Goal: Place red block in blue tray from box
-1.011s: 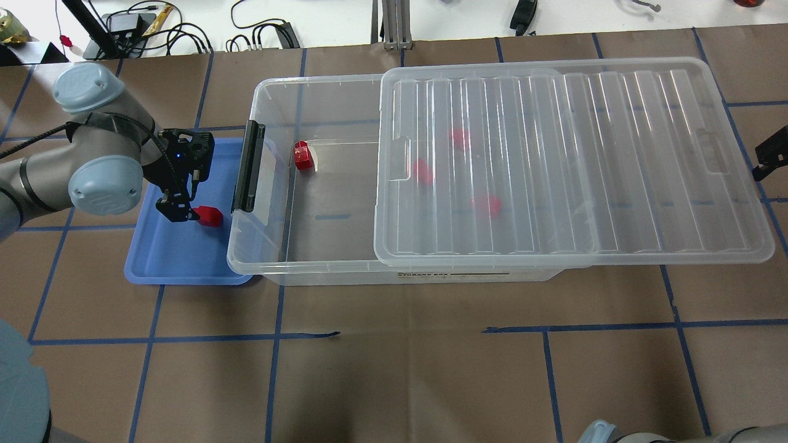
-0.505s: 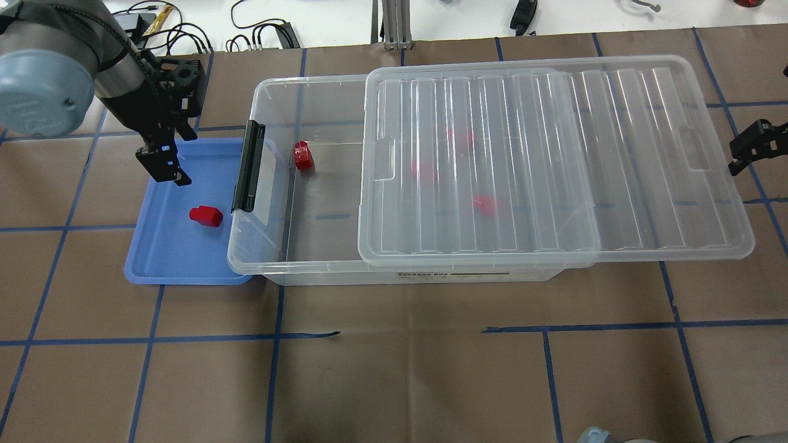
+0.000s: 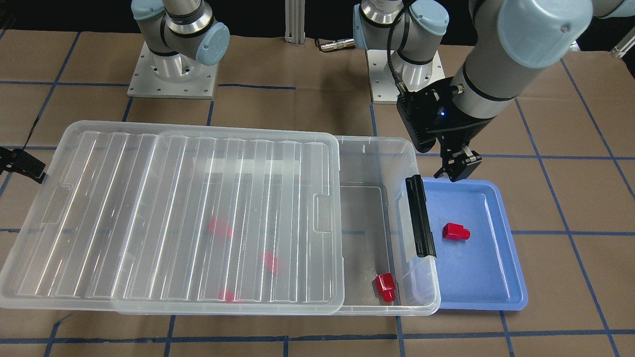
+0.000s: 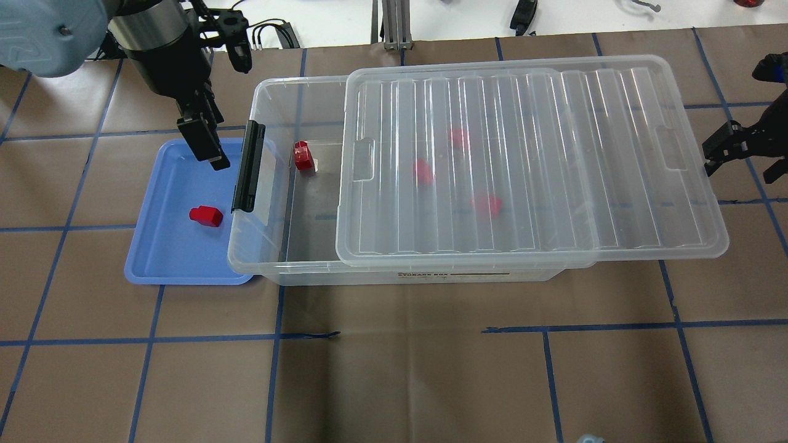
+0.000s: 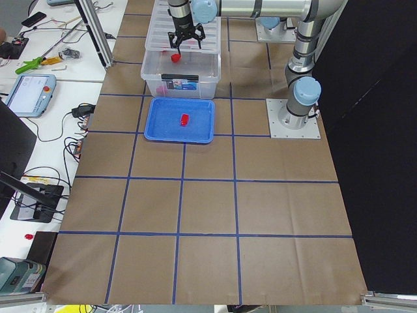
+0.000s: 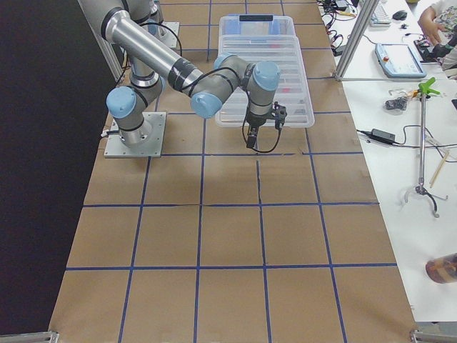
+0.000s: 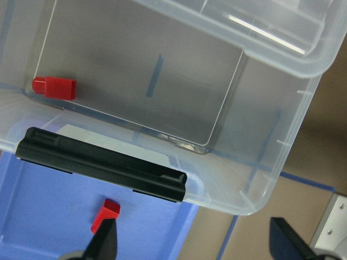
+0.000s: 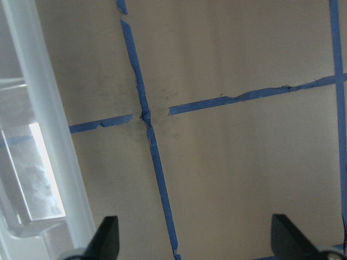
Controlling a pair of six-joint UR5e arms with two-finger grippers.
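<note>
One red block lies in the blue tray, also seen in the front view and the left wrist view. My left gripper is open and empty, raised over the tray's far edge beside the box's black latch. The front view shows this gripper too. Another red block lies in the uncovered end of the box. Three more red blocks show blurred under the lid. My right gripper is open at the lid's right end.
The ribbed lid lies shifted along the box and overhangs its right end. In the right wrist view the lid's edge is just left of the open fingers. The tray sits tight against the box's latch end. Cables lie on the white bench behind.
My left gripper let go of the red block in the tray, rose and moved to the tray's far edge near the latch. The lid slid left and my right gripper followed it.
</note>
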